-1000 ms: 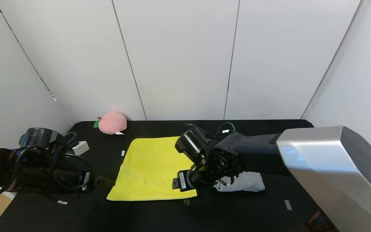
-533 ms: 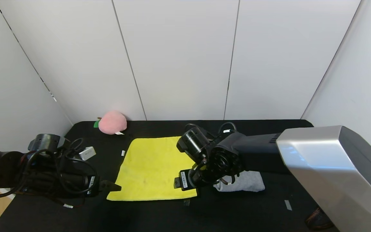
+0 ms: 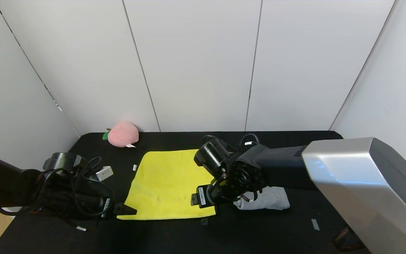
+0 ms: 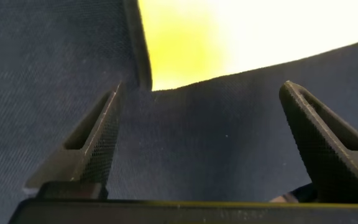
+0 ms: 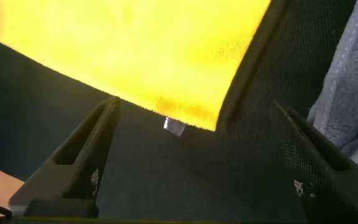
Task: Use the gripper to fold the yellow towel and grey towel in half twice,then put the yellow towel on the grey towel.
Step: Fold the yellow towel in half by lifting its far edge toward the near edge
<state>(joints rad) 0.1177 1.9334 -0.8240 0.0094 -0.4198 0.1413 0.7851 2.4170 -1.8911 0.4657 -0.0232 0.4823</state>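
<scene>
The yellow towel (image 3: 167,183) lies spread flat on the black table. My left gripper (image 3: 127,210) is open and low over the table, just short of the towel's front left corner; the left wrist view shows that corner (image 4: 229,37) beyond the open gripper (image 4: 202,90). My right gripper (image 5: 197,107) is open, with the towel's front right corner (image 5: 166,62) between its fingertips; in the head view a finger shows past its wrist (image 3: 238,176). The grey towel (image 3: 270,199) lies folded small to the right of the yellow one, and also shows in the right wrist view (image 5: 353,93).
A pink plush peach (image 3: 123,134) sits at the back left by the wall. Small tape marks lie on the black table (image 3: 259,236): one by the towel's right corner (image 3: 204,221), another at the front right (image 3: 315,224). White walls close the back and sides.
My left arm has moved down, bringing its open gripper low near the yellow towel's front left corner. The right arm has hardly moved.
</scene>
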